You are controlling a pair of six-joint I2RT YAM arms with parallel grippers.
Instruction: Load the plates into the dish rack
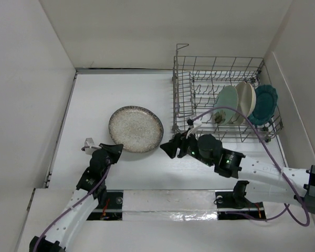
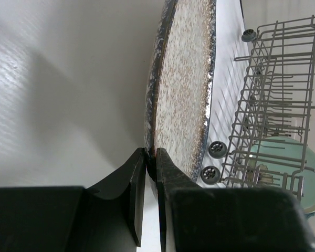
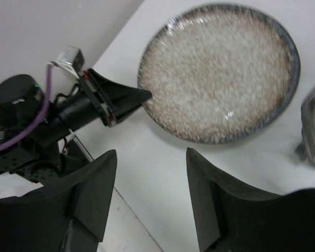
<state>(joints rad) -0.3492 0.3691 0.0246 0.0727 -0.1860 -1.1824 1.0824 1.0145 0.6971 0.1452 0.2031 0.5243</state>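
We see a white bench (image 1: 94, 94) with the rack (image 1: 218, 58) in its far right corner, one long side running along the far edge. The speckled plate (image 1: 135, 128) is held up off the bench near its middle, just left of the rack and not touching it. It is the only plate outside the wires. Three smaller plates stand on edge in the right part of the rack, packed close together: the mint plate (image 1: 226, 104) sits nearest the middle of the bench, the cream plate (image 1: 245, 100) is behind it, and the teal plate (image 1: 265, 104) is closest to the right edge. The left gripper (image 1: 117, 148) reaches in from the near left corner. In its wrist view we see its fingers (image 2: 139, 184) drawn almost together on the dark rim of the speckled plate (image 2: 184, 89), pinching its near left edge. The right gripper (image 1: 167, 148) hangs over the bench between that plate's near right side and the rack's near corner. Its fingers (image 3: 94, 184) are spread wide with nothing between them, and the plate (image 3: 218, 71) lies beyond their tips.
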